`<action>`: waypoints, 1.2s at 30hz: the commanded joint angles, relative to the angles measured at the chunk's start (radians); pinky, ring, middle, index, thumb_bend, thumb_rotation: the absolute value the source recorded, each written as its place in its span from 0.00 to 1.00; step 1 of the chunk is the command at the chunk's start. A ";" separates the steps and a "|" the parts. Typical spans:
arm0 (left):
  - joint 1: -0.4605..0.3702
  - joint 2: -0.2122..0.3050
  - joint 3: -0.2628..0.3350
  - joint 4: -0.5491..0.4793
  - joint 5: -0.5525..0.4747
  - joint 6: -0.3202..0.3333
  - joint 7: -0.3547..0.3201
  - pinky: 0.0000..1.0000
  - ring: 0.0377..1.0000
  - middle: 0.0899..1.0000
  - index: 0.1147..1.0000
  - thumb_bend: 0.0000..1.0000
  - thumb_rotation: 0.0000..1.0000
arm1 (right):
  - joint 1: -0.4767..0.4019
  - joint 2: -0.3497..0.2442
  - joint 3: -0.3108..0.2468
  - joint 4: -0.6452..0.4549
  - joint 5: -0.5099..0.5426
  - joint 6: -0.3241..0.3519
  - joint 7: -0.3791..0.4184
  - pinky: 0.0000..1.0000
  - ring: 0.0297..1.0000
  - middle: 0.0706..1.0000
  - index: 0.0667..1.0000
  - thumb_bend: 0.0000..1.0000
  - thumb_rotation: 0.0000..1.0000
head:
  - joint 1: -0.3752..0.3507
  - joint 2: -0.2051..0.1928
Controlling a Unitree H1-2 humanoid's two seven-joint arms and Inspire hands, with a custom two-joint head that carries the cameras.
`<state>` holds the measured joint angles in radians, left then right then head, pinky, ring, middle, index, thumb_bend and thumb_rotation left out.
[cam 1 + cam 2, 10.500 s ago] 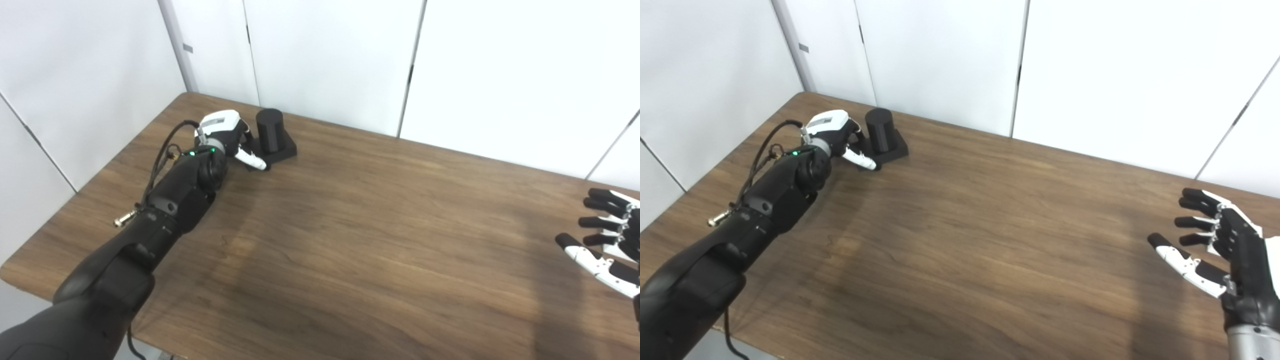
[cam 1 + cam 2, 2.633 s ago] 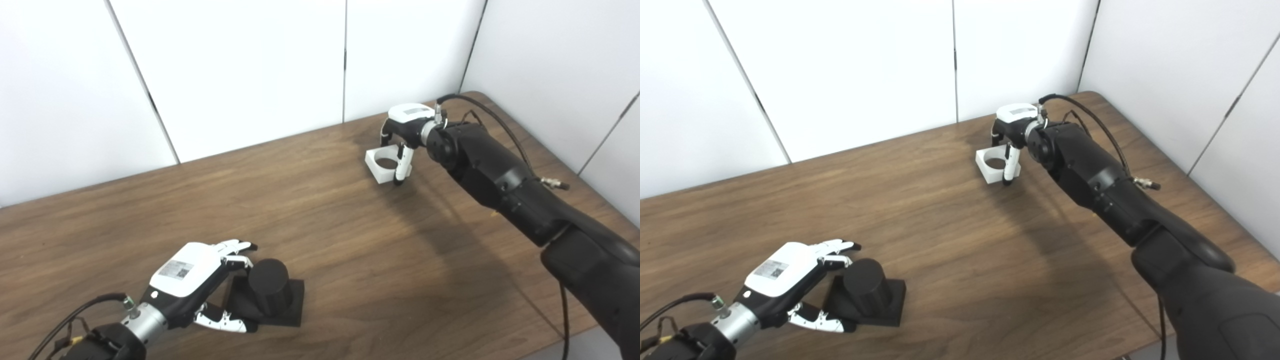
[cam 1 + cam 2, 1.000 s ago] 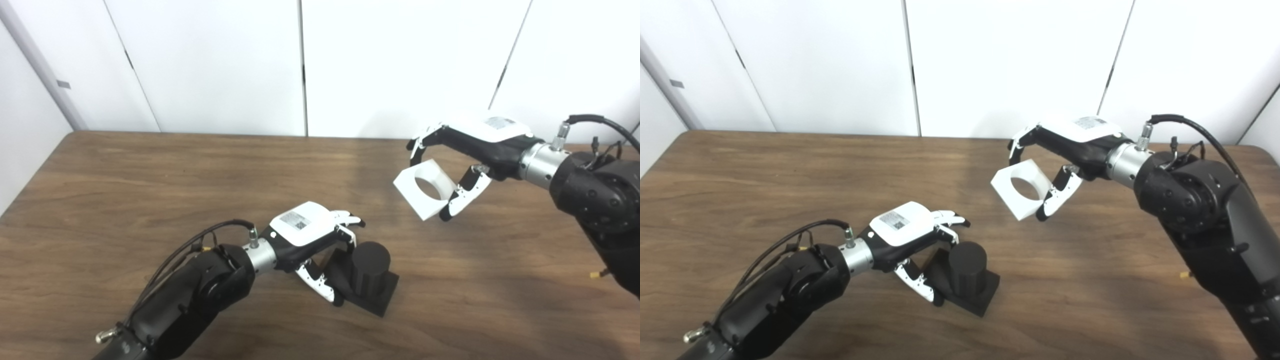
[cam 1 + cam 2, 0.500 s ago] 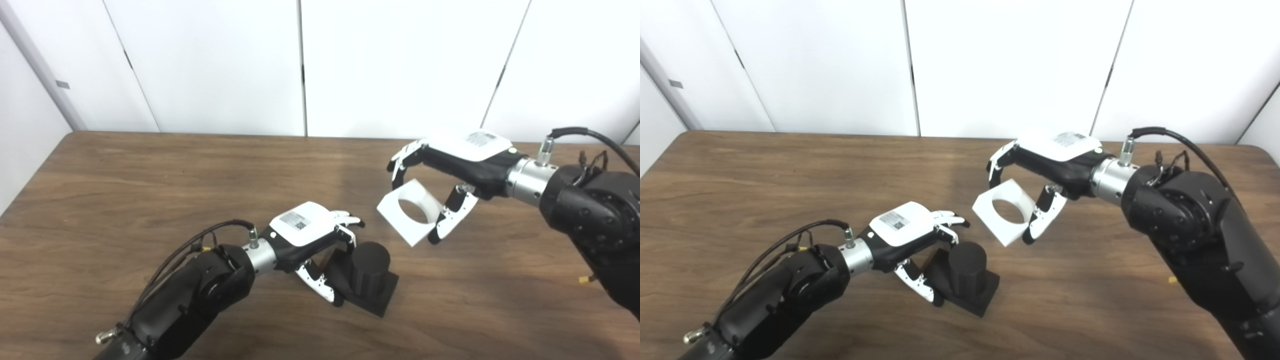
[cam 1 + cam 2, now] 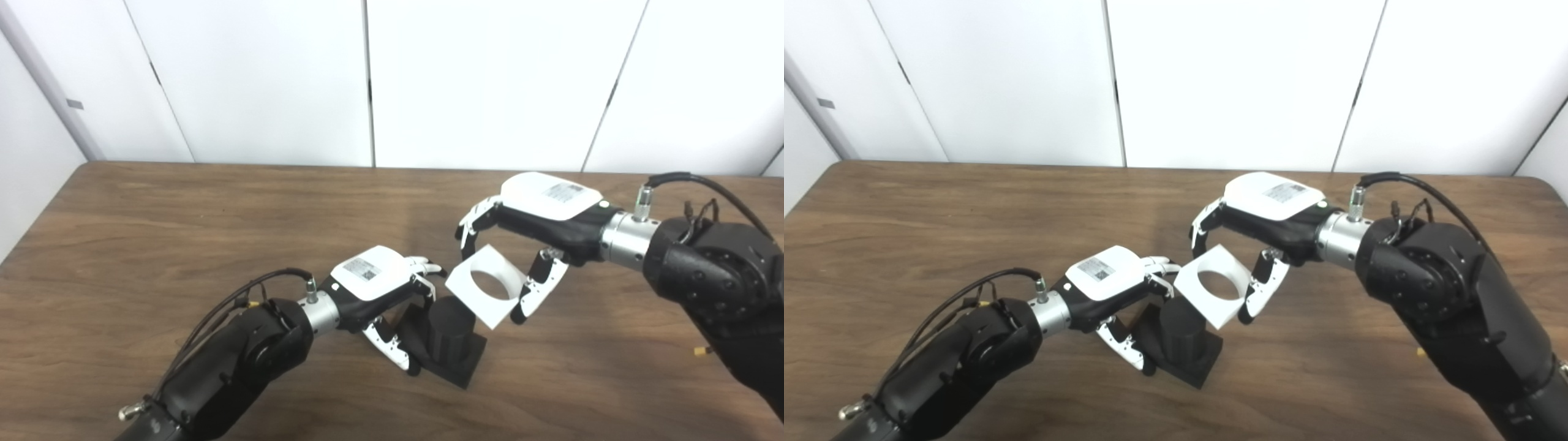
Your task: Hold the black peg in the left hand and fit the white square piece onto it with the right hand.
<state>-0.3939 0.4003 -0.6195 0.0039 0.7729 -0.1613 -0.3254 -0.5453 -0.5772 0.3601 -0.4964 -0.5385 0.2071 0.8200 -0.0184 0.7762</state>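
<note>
Wood-grain table [image 5: 153, 245] carries the whole setup, with white wall panels [image 5: 257, 79] behind it. Left arm [image 5: 226, 361] enters from the lower left, black, with a thin cable looped over the forearm. Left hand [image 5: 373, 291], white-backed, sits at mid-table with its fingers [image 5: 422, 269] curled over the far side of the black peg [image 5: 1182, 334] and its thumb [image 5: 389, 346] against the near left edge of the peg's square base: a grasp on the peg, which stands upright with that base flat on the table. Just right of and above the peg's top, the white square piece [image 5: 1213, 286] hangs in the air, tilted, its round hole facing up toward the cameras; table grain shows through the hole. Its lower left corner overlaps the top of the peg in both views; whether they touch cannot be told, and the hole is not over the peg. Right hand [image 5: 539, 223] pinches the piece, fingers [image 5: 1200, 229] hooked over the far upper edge and thumb [image 5: 1258, 294] pressed to the near right edge. Right arm [image 5: 1445, 294] comes in from the lower right, a black cable arching over the metal wrist collar.
</note>
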 commanded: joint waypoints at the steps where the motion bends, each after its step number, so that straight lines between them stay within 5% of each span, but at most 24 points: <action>1: 0.040 -0.002 -0.045 0.050 0.055 0.032 -0.088 0.78 0.92 0.90 0.43 0.52 0.07 | -0.031 -0.004 -0.014 -0.034 -0.009 -0.010 -0.004 0.77 0.83 0.76 0.44 0.52 0.13 | -0.001 0.000; 36: 0.042 -0.021 -0.042 0.058 0.043 0.029 -0.081 0.78 0.93 0.91 0.42 0.52 0.07 | -0.001 0.076 -0.005 -0.005 -0.016 -0.012 -0.003 0.80 0.84 0.77 0.44 0.52 0.13 | 0.009 0.011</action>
<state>-0.3912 0.3906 -0.6157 0.0039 0.7747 -0.1566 -0.3271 -0.5072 -0.5006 0.3700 -0.4925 -0.5535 0.2069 0.8392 -0.0107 0.7854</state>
